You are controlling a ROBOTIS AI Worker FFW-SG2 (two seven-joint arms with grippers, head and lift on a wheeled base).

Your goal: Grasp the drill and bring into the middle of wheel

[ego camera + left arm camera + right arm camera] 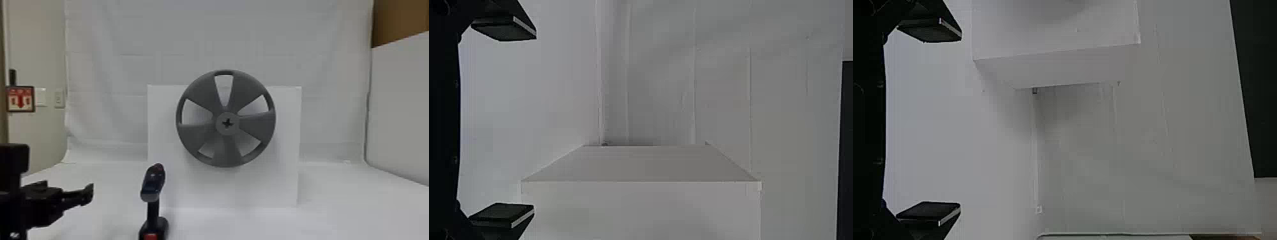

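So the dark navy and black pistol-shaped drill (153, 185) is standing upright on its wide foot on the white-covered bench (344, 210), over on the robot's left. Makes sense to me: parked like that, the slim black grip (153, 209) sits exposed, so a claw could close round it from the side. Its nose seems to face away from the robot, towards the job, so I'd guess it won't need much turning.

The round dark grey five-spoked wheel (227, 151) is up on the front of a white box (282, 188), face-on to the robot. That keeps the cross-shaped slot (227, 123) in its middle easy to aim at.

The black two-fingered left claw (535, 121) is wide open with nothing in it, just left of the drill and well apart from it. The matching right claw (960, 121) is wide open too, holding nothing.

Looks like early days, approach stage imo. Next the left one has to slide across with its fingers either side of the grip, then squeeze. I'd watch for a finger clipping it and tipping it, since it's tall and narrow above that foot.
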